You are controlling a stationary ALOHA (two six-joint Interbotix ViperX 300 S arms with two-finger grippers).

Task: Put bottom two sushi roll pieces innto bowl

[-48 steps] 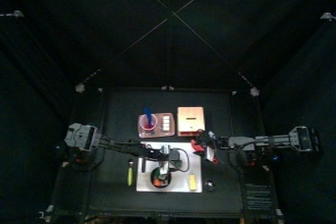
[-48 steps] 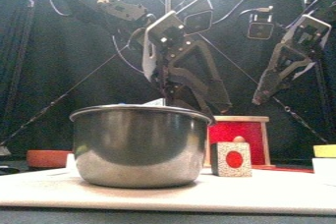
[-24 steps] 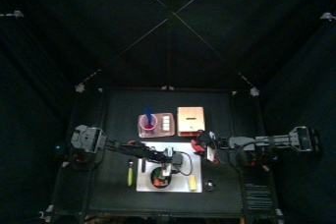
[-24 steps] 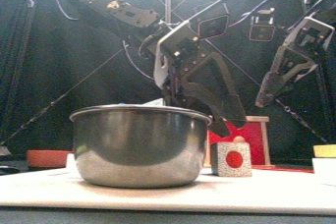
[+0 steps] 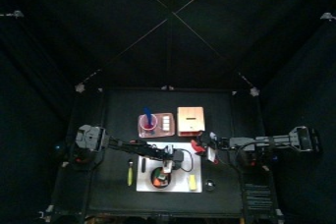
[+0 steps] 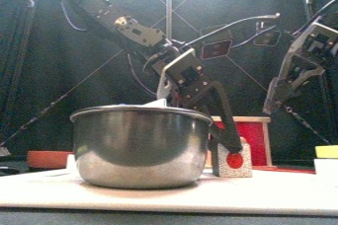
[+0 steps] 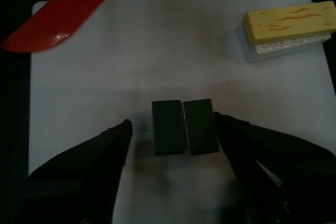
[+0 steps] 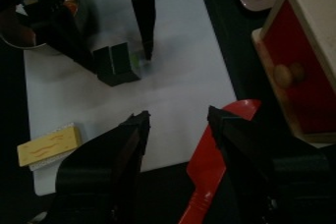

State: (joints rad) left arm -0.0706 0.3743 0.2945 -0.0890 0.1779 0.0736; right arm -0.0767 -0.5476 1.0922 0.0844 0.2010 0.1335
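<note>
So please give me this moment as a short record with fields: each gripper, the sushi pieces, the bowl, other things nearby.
left gripper: open, jaws on either side of the sushi pieces, not closed on them
right gripper: open, holds nothing, off to the side
sushi pieces: two dark rolls side by side, touching, on the white mat
bowl: metal, upright, contents hidden
other things: yellow-topped toy sushi piece, red piece at the mat's edge

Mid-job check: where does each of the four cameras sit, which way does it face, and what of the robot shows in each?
Top: high overhead, facing down at a slant; both arms at the table.
Front: table height, facing level; metal bowl near, arms behind.
Left wrist: faces the sushi pieces; left end effector open astride them.
Right wrist: faces the white mat; right end effector open.
Shared: both wrist views show the dark rolls and yellow-topped sushi piece.
</note>
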